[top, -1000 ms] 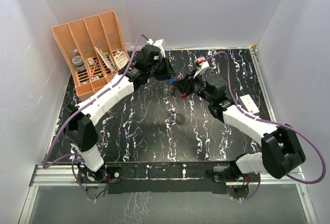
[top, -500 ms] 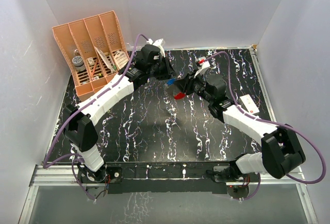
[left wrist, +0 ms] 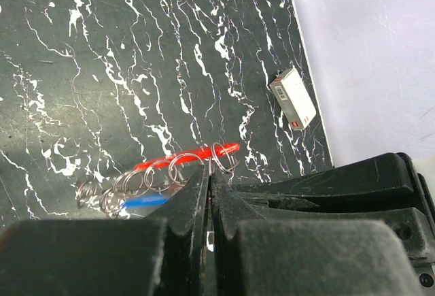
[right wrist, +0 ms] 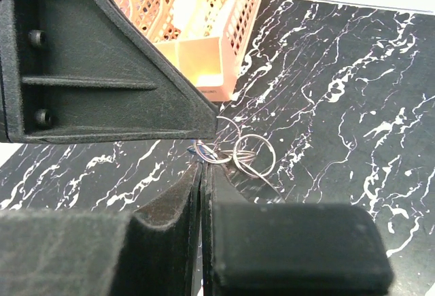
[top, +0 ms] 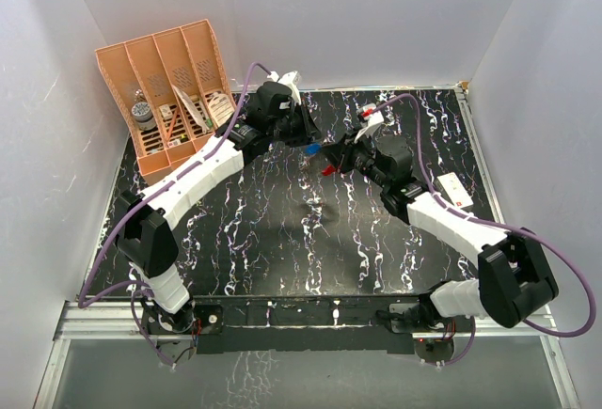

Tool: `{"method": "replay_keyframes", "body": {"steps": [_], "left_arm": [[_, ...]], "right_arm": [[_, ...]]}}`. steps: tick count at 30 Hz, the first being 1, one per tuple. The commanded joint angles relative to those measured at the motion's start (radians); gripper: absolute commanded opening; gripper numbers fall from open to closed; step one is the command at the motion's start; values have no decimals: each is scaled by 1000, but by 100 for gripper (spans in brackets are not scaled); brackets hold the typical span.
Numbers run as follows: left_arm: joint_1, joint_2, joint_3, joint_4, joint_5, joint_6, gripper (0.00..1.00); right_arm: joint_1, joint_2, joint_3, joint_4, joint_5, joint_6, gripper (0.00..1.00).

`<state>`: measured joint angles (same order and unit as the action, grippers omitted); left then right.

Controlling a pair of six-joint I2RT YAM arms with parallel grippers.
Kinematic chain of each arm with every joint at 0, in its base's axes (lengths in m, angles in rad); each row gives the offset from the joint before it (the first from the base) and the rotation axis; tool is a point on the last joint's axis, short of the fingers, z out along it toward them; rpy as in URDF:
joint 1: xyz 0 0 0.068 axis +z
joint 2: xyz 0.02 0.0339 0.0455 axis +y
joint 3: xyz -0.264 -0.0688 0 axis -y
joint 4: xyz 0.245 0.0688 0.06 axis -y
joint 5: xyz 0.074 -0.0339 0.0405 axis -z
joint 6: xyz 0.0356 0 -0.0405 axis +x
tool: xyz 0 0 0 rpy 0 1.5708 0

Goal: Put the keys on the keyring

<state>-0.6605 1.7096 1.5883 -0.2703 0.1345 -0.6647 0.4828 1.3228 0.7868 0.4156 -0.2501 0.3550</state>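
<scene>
Above the back middle of the table my two grippers meet tip to tip. The left gripper (top: 316,143) (left wrist: 209,173) is shut on a thin silver ring at the end of a chain of rings (left wrist: 156,173). On that chain hang the red keyring (left wrist: 187,156) (top: 328,170) and the blue-headed key (left wrist: 146,201) (top: 311,149), both off the table. The right gripper (top: 331,158) (right wrist: 202,168) is shut just under the left finger (right wrist: 102,58). A bunch of silver rings (right wrist: 251,153) meets its tips and seems pinched there. The red keyring is hidden in the right wrist view.
An orange slotted rack (top: 174,89) (right wrist: 204,10) holding small items stands at the back left. A small white box (top: 453,189) (left wrist: 292,97) lies near the table's right edge. White walls close in the black marbled table (top: 282,240).
The right gripper's jaws have closed at the ring chain. The red keyring has shifted slightly left and up under the grippers. The left gripper stays shut in place.
</scene>
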Motion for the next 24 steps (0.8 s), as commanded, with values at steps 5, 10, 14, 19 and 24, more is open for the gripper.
{"method": "replay_keyframes", "body": {"steps": [5, 10, 14, 19, 24], "left_arm": [[19, -15, 72, -68, 63, 78, 0], [29, 2, 86, -98, 72, 100, 0], [34, -4, 63, -65, 77, 68, 0], [34, -15, 40, -32, 69, 11, 0], [35, -37, 1, 24, 57, -64, 0]], "right_arm": [[2, -81, 64, -147, 74, -94, 0], [1, -102, 96, -220, 81, -121, 0], [1, -122, 86, -216, 63, -117, 2], [1, -146, 18, -117, 16, -125, 20], [1, -149, -60, 11, -50, -126, 23]]}}
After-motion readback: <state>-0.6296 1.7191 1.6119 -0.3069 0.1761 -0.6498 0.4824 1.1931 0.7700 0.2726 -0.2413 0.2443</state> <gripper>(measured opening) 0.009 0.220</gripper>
